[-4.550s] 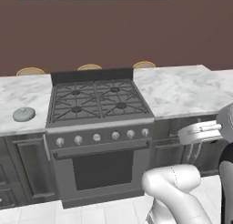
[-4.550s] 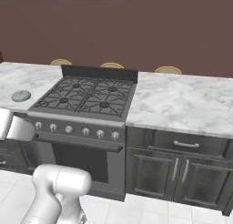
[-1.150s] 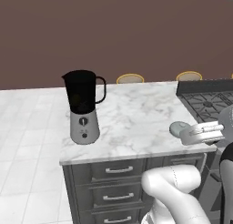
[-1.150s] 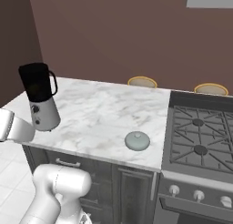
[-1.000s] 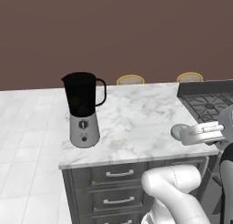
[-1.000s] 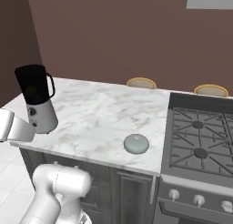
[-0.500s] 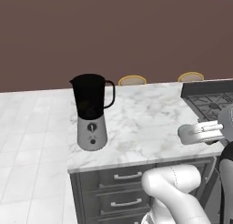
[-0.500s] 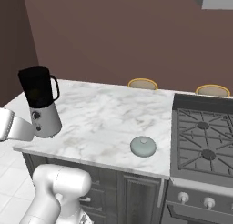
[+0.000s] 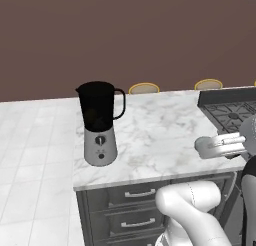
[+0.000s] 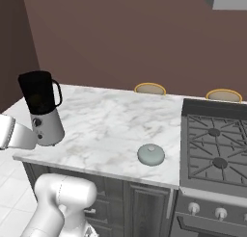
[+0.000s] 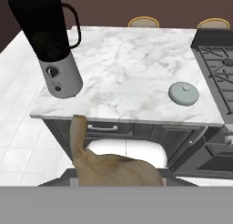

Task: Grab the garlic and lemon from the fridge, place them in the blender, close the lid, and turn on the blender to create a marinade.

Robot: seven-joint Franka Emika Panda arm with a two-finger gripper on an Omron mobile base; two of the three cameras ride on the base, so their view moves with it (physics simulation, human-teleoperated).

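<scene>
Right, the blender (image 9: 100, 124) stands upright on the marble counter (image 9: 160, 135), close to its left end and not far from the near edge. Dark jar on top, handle sticking out to the right, silver base below with its small dial facing the robot. The jar is open at the top.

Over to the right base view: the lid (image 10: 151, 154) lies on the same counter, dome up with its knob on top, near the front edge and just left of the stove (image 10: 217, 149). It sits well apart from the blender, with bare marble between them.

Down in the hand view, the garlic (image 11: 113, 166) rides right at the bottom of the picture: a lumpy tan bulb with its stalk poking up towards the counter's front edge. The gripper is closed on it; the finger tips themselves are hidden behind the bulb. From here the blender (image 11: 52, 45) shows at the upper left and the lid (image 11: 184, 92) at the right, both beyond the counter edge, so the garlic hangs in front of the counter, above the dark drawers (image 11: 104, 127).

Two round stool tops (image 10: 150, 88) peek up behind the far edge of the counter.
</scene>
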